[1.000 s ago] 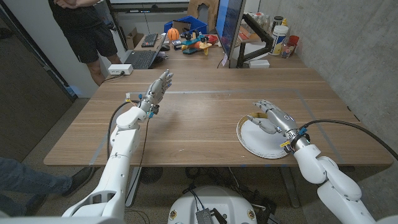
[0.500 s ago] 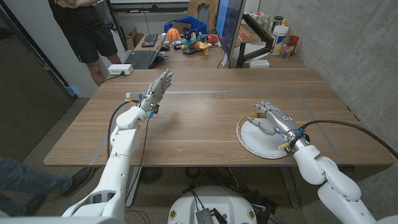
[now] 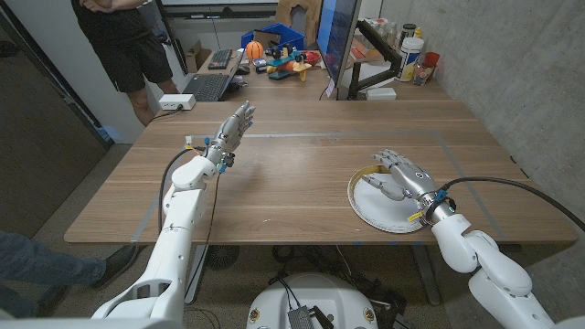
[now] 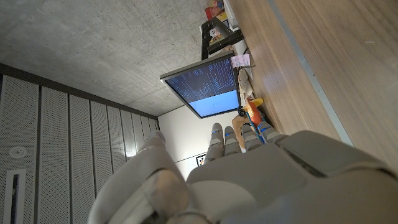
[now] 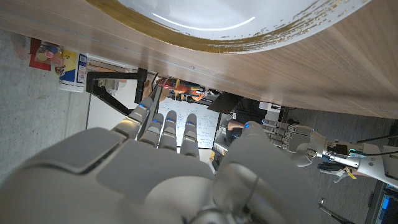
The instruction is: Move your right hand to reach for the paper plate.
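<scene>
A teleoperated robot's right hand (image 3: 403,174) hovers over the paper plate (image 3: 381,208) at the near right of a wooden table (image 3: 292,174), fingers loosely spread and lightly curled, holding nothing; whether the fingertips touch the plate cannot be told from the head view. The white plate, with a tan mark along its far rim, lies flat just inside the table's near edge, and in the right wrist view its rim (image 5: 249,31) shows close beyond the hand's fingers (image 5: 168,134). The reach looks close to done. To finish it well, the hand would best settle gently toward the plate's centre or rim with the fingers kept apart, slowly enough that the light paper is not nudged toward the near edge or tipped up by a fingertip catching under the rim. Farther back and well to the left, the left hand (image 3: 234,128) is raised above the table, fingers straight and close together, gripping nothing; it plays no part in this step. Beyond the table's far edge stand a laptop (image 3: 208,86), a monitor (image 3: 336,41) and scattered small items, and a person (image 3: 123,41) stands at the far left.
</scene>
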Tool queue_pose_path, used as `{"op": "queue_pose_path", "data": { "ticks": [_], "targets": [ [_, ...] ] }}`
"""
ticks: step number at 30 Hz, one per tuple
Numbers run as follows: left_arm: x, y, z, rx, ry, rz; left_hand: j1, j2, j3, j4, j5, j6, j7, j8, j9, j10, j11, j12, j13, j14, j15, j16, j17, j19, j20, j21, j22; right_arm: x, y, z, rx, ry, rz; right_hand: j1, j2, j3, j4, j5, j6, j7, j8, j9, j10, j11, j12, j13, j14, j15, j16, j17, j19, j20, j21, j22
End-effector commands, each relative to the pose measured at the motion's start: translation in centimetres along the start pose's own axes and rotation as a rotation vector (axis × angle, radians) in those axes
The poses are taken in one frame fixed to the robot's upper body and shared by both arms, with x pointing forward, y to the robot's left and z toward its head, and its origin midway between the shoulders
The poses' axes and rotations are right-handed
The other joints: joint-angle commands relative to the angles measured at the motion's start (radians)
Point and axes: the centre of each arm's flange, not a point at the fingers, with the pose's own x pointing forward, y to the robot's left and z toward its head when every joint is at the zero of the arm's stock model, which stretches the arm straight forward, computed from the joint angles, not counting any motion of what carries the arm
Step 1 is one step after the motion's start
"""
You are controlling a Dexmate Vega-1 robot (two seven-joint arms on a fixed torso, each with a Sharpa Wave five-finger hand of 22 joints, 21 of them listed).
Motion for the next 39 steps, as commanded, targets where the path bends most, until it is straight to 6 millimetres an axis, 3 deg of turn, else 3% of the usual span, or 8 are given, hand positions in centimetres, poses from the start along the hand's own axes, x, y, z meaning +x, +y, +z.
{"op": "queue_pose_path", "data": {
  "ticks": [1,39],
  "targets": [
    [0.2,-0.1,-0.1,0.000,0.002,-0.002,0.003,0.008,0.002,-0.007,-0.004,0.005,-0.001,-0.003,0.003,0.000,0.001,-0.001,0.000,-0.005,0.002,0.003,0.003,-0.026,0.008,-0.004,0.003,-0.1,0.6,0.0,-0.043,0.009,0.020,-0.003,0.008,0.005,-0.005,0.005,0.009,-0.006,0.001,0.002,0.002,-0.004,-0.003,-0.001,-0.003,-0.009,-0.002,-0.001,-0.005,-0.001,-0.008,0.003],
    [0.1,0.0,-0.5,-0.002,0.012,-0.003,-0.001,0.011,0.002,-0.013,-0.005,0.012,0.002,-0.003,0.003,0.002,0.001,-0.002,0.000,-0.005,0.002,0.003,0.003,-0.022,0.008,-0.019,0.003,0.3,2.2,0.3,-0.083,0.023,0.083,-0.002,0.013,0.004,-0.008,0.008,0.013,-0.007,0.001,0.002,0.005,-0.007,-0.007,-0.001,-0.003,-0.011,-0.001,-0.003,-0.004,-0.004,-0.026,0.003]
  ]
}}
